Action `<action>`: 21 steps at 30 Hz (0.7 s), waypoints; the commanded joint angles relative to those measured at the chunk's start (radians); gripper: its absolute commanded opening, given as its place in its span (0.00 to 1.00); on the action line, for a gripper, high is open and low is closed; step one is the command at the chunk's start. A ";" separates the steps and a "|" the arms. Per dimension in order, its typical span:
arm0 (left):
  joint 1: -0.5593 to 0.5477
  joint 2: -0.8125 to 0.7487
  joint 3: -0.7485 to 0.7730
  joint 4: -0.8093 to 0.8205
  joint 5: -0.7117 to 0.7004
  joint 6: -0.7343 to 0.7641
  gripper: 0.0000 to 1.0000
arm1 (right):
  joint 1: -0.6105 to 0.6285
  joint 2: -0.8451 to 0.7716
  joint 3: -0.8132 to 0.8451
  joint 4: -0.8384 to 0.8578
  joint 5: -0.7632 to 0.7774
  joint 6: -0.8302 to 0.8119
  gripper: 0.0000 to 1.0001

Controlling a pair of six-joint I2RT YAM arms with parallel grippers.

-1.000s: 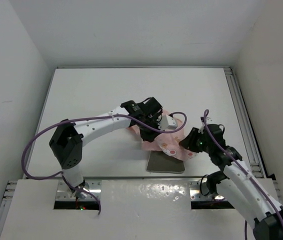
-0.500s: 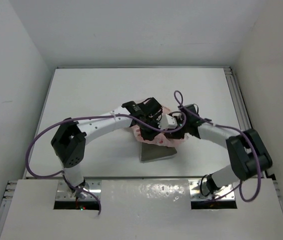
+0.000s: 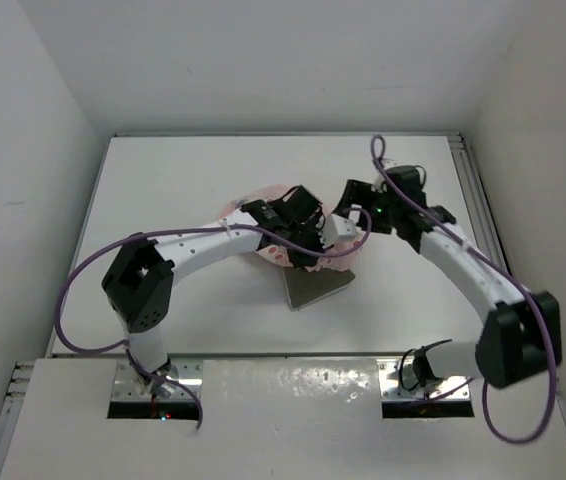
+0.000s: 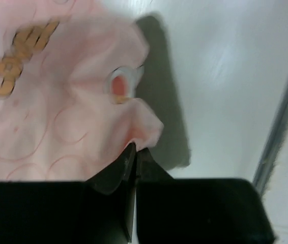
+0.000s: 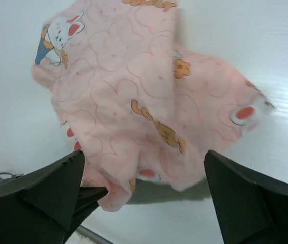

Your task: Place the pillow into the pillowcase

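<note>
Pink pillowcase (image 5: 134,91) beneath it, the right gripper (image 5: 144,152) has opened wide.

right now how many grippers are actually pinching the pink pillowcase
1. The left gripper is shut on an edge of the pillowcase. The right gripper hangs over the cloth with its jaws wide open, clamping nothing.

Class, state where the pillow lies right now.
Top view: the pillow lies near the middle of the table, its far end hidden by the pillowcase.
</note>
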 commanded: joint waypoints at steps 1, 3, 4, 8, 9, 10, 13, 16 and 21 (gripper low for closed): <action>0.006 0.024 0.023 0.010 0.010 -0.058 0.00 | -0.056 -0.242 -0.122 -0.049 0.007 -0.061 0.99; 0.006 0.029 0.039 0.000 0.015 -0.060 0.00 | -0.064 -0.390 -0.226 -0.046 0.027 -0.068 0.99; 0.007 0.032 0.042 -0.004 0.018 -0.060 0.00 | -0.065 -0.438 -0.262 -0.040 0.026 -0.068 0.99; 0.010 0.033 0.065 -0.014 0.005 -0.061 0.00 | -0.065 -0.610 -0.466 -0.019 -0.031 -0.071 0.96; 0.012 0.033 0.068 -0.014 0.001 -0.064 0.00 | -0.064 -0.657 -0.498 -0.010 -0.073 -0.070 0.85; 0.012 0.033 0.074 -0.016 -0.002 -0.066 0.00 | -0.061 -0.677 -0.527 0.001 -0.089 -0.061 0.62; 0.014 0.032 0.082 -0.022 -0.008 -0.070 0.00 | -0.033 -0.731 -0.685 0.123 -0.117 0.033 0.07; 0.014 0.030 0.083 -0.028 -0.011 -0.070 0.00 | 0.028 -0.763 -0.756 0.228 -0.086 0.079 0.34; 0.017 0.033 0.111 -0.079 -0.014 -0.063 0.00 | 0.139 -0.710 -0.857 0.389 0.144 0.215 0.73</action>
